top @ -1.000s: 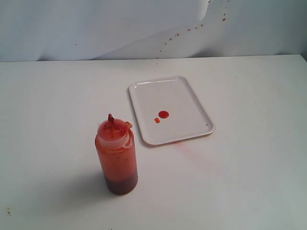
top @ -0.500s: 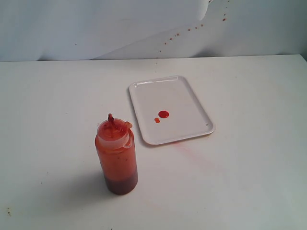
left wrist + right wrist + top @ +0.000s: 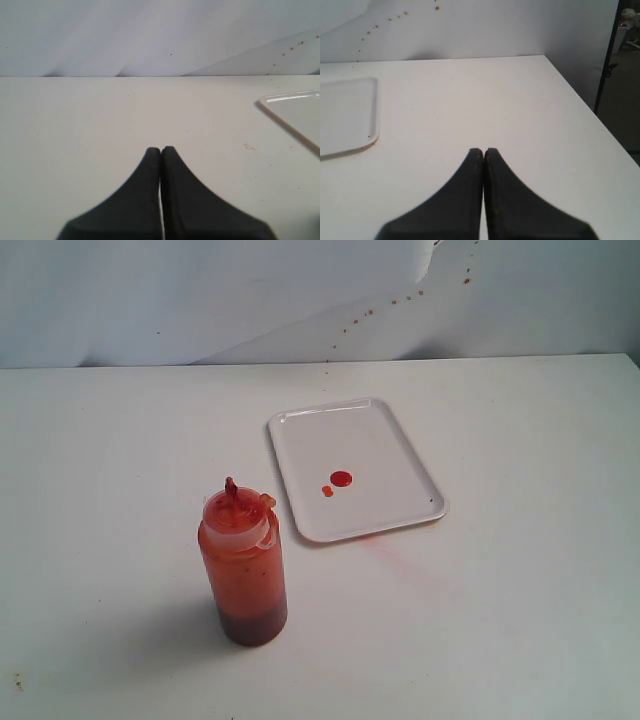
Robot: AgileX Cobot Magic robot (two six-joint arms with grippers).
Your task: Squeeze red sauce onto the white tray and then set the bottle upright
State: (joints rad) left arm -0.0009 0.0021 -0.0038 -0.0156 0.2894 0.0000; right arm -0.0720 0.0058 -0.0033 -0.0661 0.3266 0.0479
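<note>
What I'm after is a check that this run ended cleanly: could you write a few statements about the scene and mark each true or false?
1. The squeeze bottle stands upright. True.
2. It stands on the white tray. False: it stands on the table, apart from the tray.
3. Two drops of red sauce lie on the tray, one larger than the other. True.
4. The left end effector is open. False: its jaws are shut with nothing between them.
5. The right end effector grips the bottle. False: it is shut on nothing, and its own view shows no bottle.
</note>
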